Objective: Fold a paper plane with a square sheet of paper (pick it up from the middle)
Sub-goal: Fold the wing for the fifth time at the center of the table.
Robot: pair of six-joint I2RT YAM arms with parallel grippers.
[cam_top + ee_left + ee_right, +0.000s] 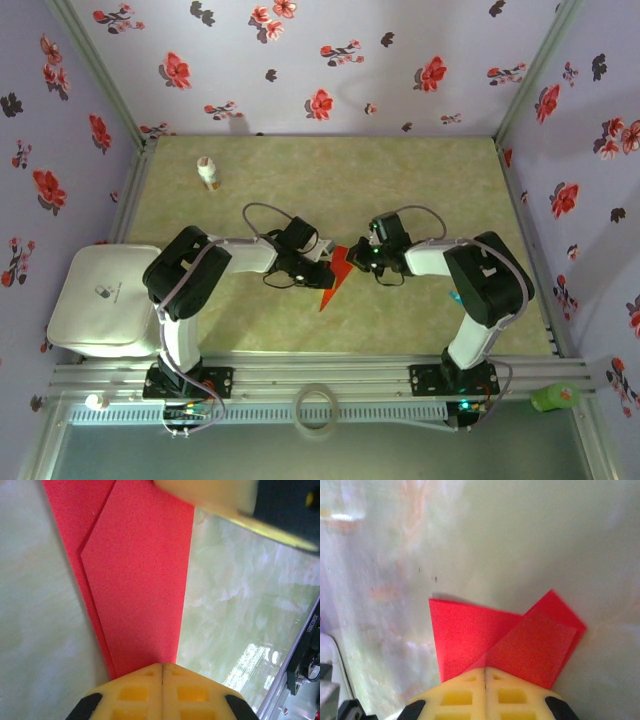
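top view: thin bright red paper sheet (334, 278), creased to a narrow point, lies mid-table on the pale green marbled tabletop (430, 190), btw left gripper (322, 258) & right gripper (352, 256).

left wrist: yellow ribbed fingers (135, 692) pressed together partway along the sheet, layers lying flat.

right wrist: jaws closed too, tips at a raised flap (pinched or just pressed, can't tell).

paper looks light, limp, easy to tear, prob slides on the smooth top. best taken at the centre crease.
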